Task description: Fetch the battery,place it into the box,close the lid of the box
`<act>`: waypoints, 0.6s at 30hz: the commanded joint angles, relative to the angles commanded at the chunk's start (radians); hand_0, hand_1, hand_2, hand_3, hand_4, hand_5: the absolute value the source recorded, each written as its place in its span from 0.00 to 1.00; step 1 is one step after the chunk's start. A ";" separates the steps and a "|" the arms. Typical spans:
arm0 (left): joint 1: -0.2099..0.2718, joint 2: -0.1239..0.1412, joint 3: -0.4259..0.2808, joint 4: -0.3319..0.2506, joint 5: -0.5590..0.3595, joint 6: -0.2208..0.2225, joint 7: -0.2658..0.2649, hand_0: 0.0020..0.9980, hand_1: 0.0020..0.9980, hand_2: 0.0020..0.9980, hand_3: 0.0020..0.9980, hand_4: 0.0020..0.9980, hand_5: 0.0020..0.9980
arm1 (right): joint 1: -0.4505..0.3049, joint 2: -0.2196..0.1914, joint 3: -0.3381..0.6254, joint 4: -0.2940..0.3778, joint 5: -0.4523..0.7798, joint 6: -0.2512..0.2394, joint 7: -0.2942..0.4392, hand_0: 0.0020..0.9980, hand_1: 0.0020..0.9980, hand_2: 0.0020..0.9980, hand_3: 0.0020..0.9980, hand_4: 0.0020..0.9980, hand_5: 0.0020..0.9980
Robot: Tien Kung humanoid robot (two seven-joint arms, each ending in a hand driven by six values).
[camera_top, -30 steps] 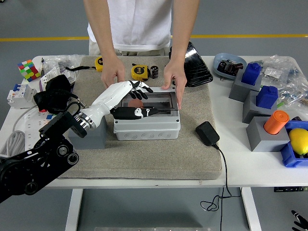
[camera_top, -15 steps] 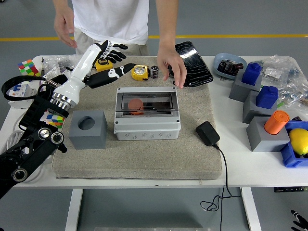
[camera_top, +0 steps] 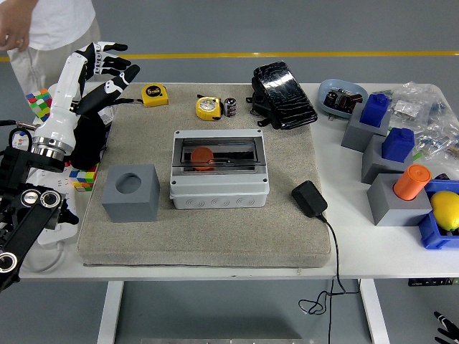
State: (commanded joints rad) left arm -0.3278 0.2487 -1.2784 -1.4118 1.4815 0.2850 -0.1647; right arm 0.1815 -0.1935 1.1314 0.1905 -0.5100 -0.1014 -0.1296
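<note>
The left hand's fingers (camera_top: pixel 109 61) are spread and hold nothing, raised above the table's (camera_top: pixel 215 261) left end. The orange battery (camera_top: pixel 201 155) lies inside the grey box (camera_top: pixel 219 183) under its closed clear lid (camera_top: pixel 228 148), mid-mat. A person's hand (camera_top: pixel 13 32) hangs top left.

— Are you reading any print on the table?
— Barely. The yellow tape measure (camera_top: pixel 154 94) at the mat's far edge is showing a dark disc with what looks like "5", too small to be sure.
— And the second tape measure (camera_top: pixel 208 107)?
— Its face is blurring out.
— The grey box (camera_top: pixel 219 170)?
— It is carrying no legible marking.
</note>
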 joint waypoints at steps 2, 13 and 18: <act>0.001 -0.002 -0.014 0.000 0.002 0.000 -0.002 0.52 0.59 0.59 0.68 1.00 0.71 | 0.001 -0.001 0.001 0.001 -0.001 0.000 0.000 0.66 0.66 0.65 0.54 0.95 0.44; 0.016 -0.003 -0.061 0.005 0.010 0.003 -0.005 0.52 0.59 0.59 0.68 1.00 0.68 | 0.011 0.000 0.002 -0.002 0.000 0.002 -0.007 0.66 0.66 0.66 0.55 0.95 0.44; -0.014 0.022 -0.040 0.015 -0.002 0.008 -0.010 0.52 0.59 0.59 0.68 1.00 0.68 | 0.049 0.002 -0.053 0.006 0.027 0.012 -0.010 0.66 0.66 0.66 0.55 0.95 0.44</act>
State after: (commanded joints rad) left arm -0.3423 0.2705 -1.3184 -1.3968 1.4797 0.2928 -0.1751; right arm 0.2302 -0.1919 1.0781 0.1964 -0.4834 -0.0892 -0.1399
